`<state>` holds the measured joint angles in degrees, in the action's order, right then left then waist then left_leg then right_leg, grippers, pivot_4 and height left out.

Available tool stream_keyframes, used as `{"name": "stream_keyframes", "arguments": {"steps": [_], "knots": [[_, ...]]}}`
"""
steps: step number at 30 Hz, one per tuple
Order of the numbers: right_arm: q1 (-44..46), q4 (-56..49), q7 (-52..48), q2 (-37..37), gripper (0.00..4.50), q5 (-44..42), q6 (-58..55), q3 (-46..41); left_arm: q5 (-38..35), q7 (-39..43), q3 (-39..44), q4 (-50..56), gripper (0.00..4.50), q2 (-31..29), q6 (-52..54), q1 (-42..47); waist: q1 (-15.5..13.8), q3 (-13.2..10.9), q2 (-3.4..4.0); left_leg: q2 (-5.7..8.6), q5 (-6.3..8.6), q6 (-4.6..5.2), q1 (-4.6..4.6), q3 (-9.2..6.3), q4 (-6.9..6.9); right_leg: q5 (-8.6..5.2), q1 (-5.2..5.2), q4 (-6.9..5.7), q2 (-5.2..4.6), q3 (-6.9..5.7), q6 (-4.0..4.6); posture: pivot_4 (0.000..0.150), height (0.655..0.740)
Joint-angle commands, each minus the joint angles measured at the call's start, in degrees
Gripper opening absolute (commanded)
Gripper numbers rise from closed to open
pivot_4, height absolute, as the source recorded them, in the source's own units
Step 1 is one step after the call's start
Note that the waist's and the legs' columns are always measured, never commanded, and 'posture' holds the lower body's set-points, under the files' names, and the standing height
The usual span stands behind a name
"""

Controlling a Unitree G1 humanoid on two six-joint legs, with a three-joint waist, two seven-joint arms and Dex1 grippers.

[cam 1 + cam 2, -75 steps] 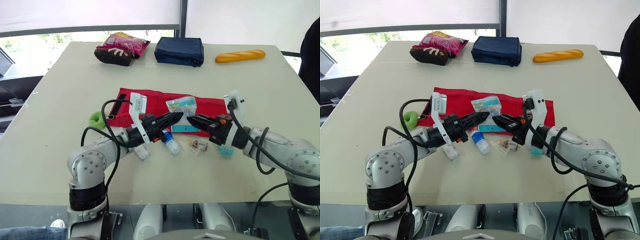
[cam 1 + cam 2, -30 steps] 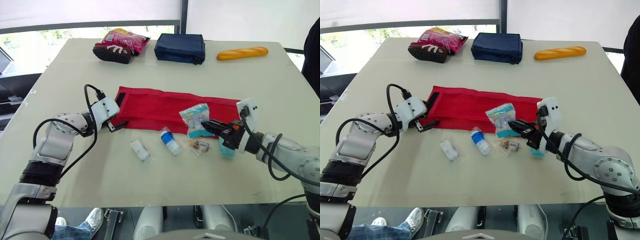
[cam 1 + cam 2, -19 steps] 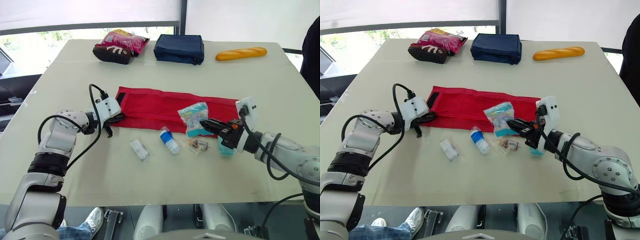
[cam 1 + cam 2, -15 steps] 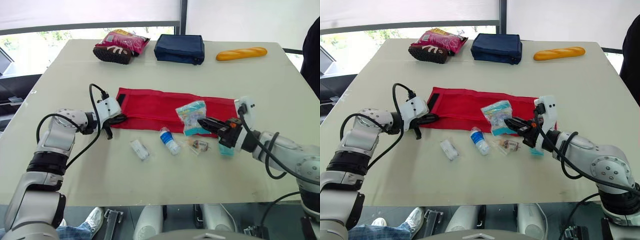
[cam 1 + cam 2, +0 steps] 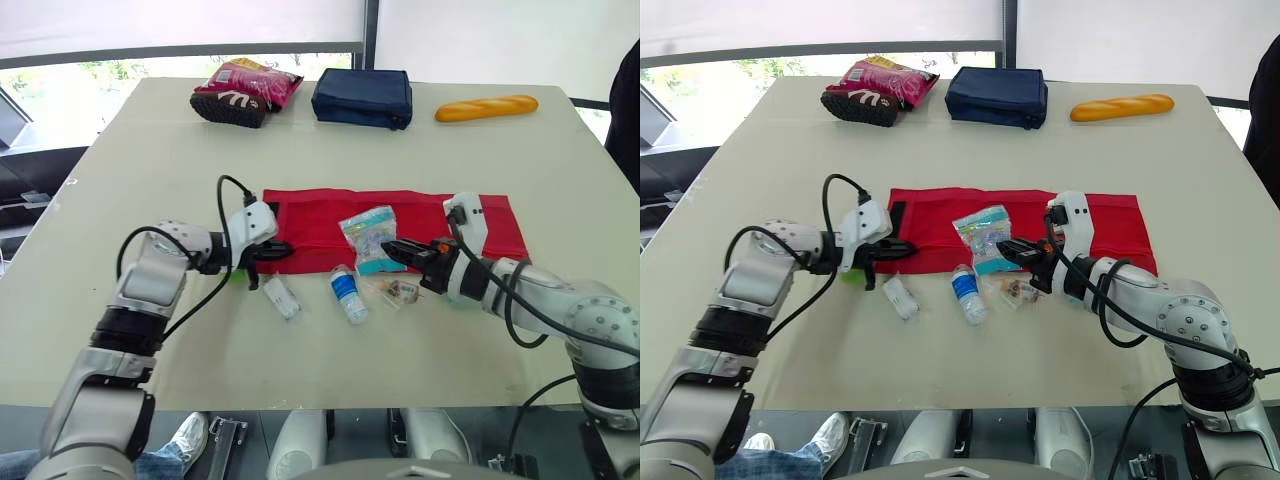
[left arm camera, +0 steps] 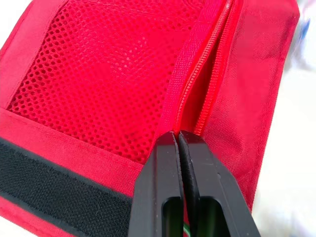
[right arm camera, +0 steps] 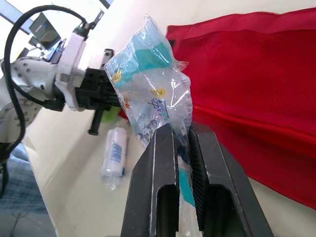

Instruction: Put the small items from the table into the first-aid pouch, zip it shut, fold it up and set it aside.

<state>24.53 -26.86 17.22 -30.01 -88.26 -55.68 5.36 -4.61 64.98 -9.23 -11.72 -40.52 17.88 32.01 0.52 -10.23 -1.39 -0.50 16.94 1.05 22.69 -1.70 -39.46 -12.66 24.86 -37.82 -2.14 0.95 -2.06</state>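
- Locating the first-aid pouch (image 5: 320,215)?
- Lying unfolded and flat across the middle of the table (image 5: 150,150), with the long side running parallel to the near edge. Showing zipper tapes parted just beyond the left fingertips.
- Checking the left gripper (image 5: 288,246)?
- Pinching the pouch at its left end, with fingers (image 6: 158,168) clenched together on the red fabric right at the zipper line.
- Checking the right gripper (image 5: 392,247)?
- Grasping a clear packet (image 5: 368,236) by its lower part and holding it upright over the pouch's near edge, around the middle of its length.
- Listing the loose items?
- Lying on the table between the pouch and the near edge: a white roll (image 5: 283,297), a small bottle (image 5: 349,294) and a small wrapped piece (image 5: 402,291), near one another but apart.
- Surveying the far edge?
- Lying along it, well apart from the pouch: a pink snack bag (image 5: 250,82) toward the far left corner, a navy case (image 5: 362,98) at the middle and a baguette (image 5: 486,108) toward the far right corner.
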Motion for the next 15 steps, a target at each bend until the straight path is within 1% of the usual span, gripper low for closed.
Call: {"name": "stream_keyframes", "arguments": {"steps": [1, 6, 12, 15], "knots": [[0.9, -0.4, 1.4, 0.4, 0.0, -1.8, -0.6, 0.2, 0.2, 0.1, -2.0, 1.9, 0.1, 1.8, 0.7, 1.0, 0.0, 0.0, 0.0, 0.0, 0.0, 0.0, 0.0, 0.0, -0.01, 0.0, 0.0, 0.0, -0.01, 0.0, 0.0, 0.15, 0.74], [1.5, 1.7, 5.8, 1.8, 0.0, -5.4, -1.9, 2.6, -1.0, 2.2, -1.9, -0.2, 0.1, 2.4, 1.0, 3.6, 0.2, 0.0, 0.0, 0.04, 0.0, 0.0, -0.01, 0.0, -0.03, 0.0, 0.0, -0.04, 0.0, 0.01, 0.0, 0.15, 0.74], [4.2, 6.0, 8.6, 3.0, 0.0, -5.7, -3.8, 4.8, -4.6, 5.2, -0.1, 1.0, 0.1, 2.5, 3.0, 5.3, 0.4, 0.0, 0.0, 0.03, 0.0, 0.0, -0.01, 0.02, -0.03, 0.0, 0.02, -0.05, 0.02, 0.02, 0.01, 0.15, 0.74], [6.0, 8.8, 8.8, 4.5, 0.0, -4.6, -4.9, 5.9, -5.1, 5.4, -0.2, 1.7, 0.1, 2.3, 2.9, 5.3, 0.4, 0.0, 0.0, 0.03, 0.0, 0.0, -0.01, 0.01, -0.03, 0.0, 0.03, -0.04, 0.04, 0.02, 0.01, 0.15, 0.74]]}}
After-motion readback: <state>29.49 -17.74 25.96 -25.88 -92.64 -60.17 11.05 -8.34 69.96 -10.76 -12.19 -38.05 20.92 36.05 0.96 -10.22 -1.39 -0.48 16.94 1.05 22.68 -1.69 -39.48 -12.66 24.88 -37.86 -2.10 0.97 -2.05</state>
